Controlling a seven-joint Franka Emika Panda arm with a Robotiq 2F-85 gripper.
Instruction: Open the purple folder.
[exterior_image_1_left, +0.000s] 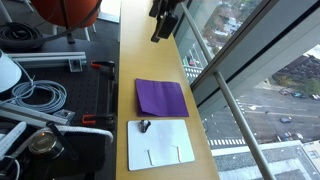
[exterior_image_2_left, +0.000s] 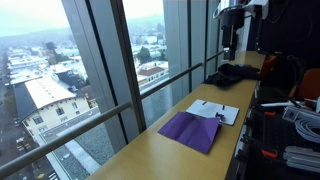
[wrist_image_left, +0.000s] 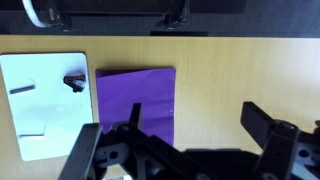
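one thin purple folder (wrist_image_left: 137, 100) lies flat and closed on the bench (wrist_image_left: 220, 70), beside a white board (wrist_image_left: 40, 110); likely light, floppy, slippery. pincer (wrist_image_left: 175, 140) hangs above, released, empty; catch the cover's free edge.

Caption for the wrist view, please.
Open pincer over a wooden counter; closed purple folder lies beside a white board.

Deep purple folder (exterior_image_1_left: 161, 97), white board (exterior_image_1_left: 160, 144), tan wooden counter (exterior_image_1_left: 128, 50).
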